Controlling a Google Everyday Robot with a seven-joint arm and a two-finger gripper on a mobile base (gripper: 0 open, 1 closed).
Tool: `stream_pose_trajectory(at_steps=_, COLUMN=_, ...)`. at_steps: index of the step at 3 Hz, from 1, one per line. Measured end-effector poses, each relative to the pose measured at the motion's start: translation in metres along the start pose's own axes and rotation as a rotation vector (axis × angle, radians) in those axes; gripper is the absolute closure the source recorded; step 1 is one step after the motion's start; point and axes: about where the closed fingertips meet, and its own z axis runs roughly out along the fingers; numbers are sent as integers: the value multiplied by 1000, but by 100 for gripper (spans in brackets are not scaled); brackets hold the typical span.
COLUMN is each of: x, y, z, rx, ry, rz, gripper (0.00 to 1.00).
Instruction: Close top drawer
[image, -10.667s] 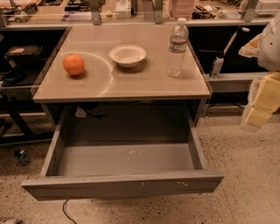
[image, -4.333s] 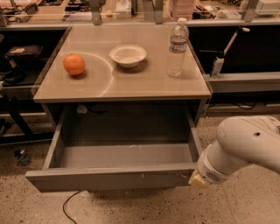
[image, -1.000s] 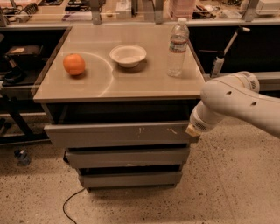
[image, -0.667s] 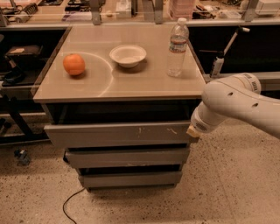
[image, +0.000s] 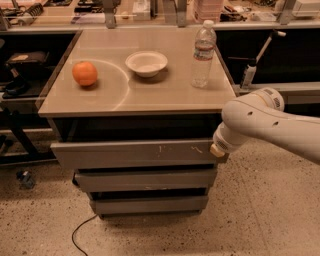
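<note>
The top drawer (image: 135, 153) is a wide grey front with white scuff marks right of centre, just under the tabletop (image: 165, 95). It stands pushed in, a little proud of the two narrower drawer fronts (image: 145, 180) below it. A dark gap shows above it. My gripper (image: 218, 149) is at the end of the white arm (image: 270, 122) that reaches in from the right. Its tip rests against the right end of the top drawer's front.
On the tabletop stand an orange (image: 85, 73), a white bowl (image: 146, 63) and a water bottle (image: 203, 54). A black cable (image: 80, 232) lies on the speckled floor in front. Dark shelving (image: 20, 85) is at the left, and cluttered benches stand behind.
The drawer stood wide open in the oldest frames and is now pushed in, with my arm following it inward. Over the last second only my arm has moved slightly.
</note>
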Motion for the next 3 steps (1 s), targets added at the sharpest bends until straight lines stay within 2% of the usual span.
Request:
stream_pose_trajectory(at_steps=1, x=-3, y=-10, z=13, rx=25, ry=8, rz=45, gripper=100)
stream_pose_trajectory(at_steps=3, x=-16, y=-34, z=17, rx=79, ry=-7, rz=73, gripper=100)
